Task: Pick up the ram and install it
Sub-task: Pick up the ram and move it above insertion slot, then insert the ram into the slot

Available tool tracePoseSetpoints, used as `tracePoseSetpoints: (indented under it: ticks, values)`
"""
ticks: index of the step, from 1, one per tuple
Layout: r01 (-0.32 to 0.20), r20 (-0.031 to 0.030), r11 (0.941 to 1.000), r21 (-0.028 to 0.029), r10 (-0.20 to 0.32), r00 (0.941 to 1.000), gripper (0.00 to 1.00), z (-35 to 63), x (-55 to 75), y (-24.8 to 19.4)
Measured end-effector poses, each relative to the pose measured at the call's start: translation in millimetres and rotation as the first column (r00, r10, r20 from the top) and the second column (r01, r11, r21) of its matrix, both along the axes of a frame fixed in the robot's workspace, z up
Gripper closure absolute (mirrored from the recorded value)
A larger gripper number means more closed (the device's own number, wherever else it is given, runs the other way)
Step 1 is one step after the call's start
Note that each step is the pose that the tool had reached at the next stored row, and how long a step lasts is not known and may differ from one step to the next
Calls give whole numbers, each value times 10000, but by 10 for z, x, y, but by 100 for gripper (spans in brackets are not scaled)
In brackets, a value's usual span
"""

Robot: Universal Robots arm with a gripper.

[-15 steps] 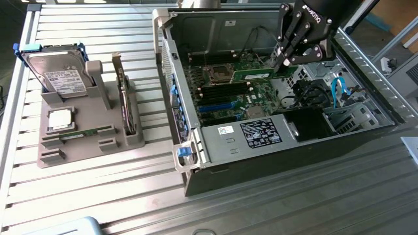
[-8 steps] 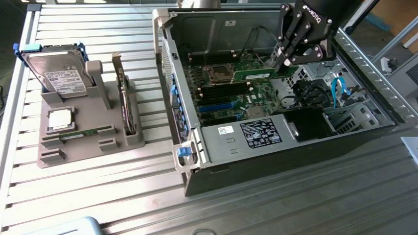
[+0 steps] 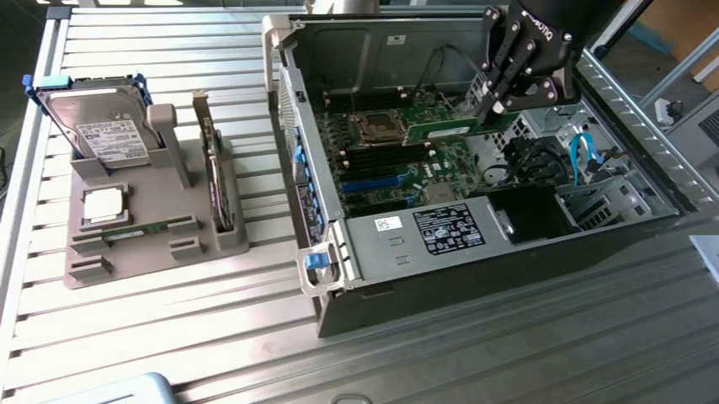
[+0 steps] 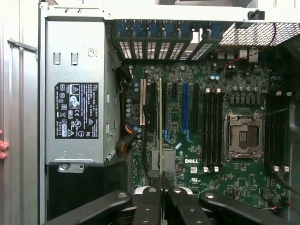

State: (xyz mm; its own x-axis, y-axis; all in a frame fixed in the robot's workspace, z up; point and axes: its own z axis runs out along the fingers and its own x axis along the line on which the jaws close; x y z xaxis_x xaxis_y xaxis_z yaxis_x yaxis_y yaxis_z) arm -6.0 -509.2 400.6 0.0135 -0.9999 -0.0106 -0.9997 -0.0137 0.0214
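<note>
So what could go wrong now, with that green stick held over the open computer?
The gripper holds the ram between its two ends above the motherboard. If it isn't lined up with a memory slot, it might press on nearby parts instead. Gripped at one spot only, it could tilt or slip when pushed down.

- Ribbed grey metal surface (image 3: 168,337) spans the left and lower parts of the frame, and its slats catch bright overhead light at the upper left.
- An aluminium frame rail (image 3: 629,114) slants down the right side.
- A brown board (image 3: 688,21) fills the upper right corner.
</note>
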Motion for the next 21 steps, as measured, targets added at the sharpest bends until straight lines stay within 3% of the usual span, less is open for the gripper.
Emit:
tracePoseSetpoints:
  ticks: [2,4,15,21]
  values:
    - [-13,88,10000,1,13,10000,88,0,-5,0]
    - [-20,122,10000,0,20,9999,88,0,-5,0]
    - [-20,123,10000,2,19,9999,88,-1,-5,2]
    - [-19,123,10000,35,18,9999,88,-18,-6,51]
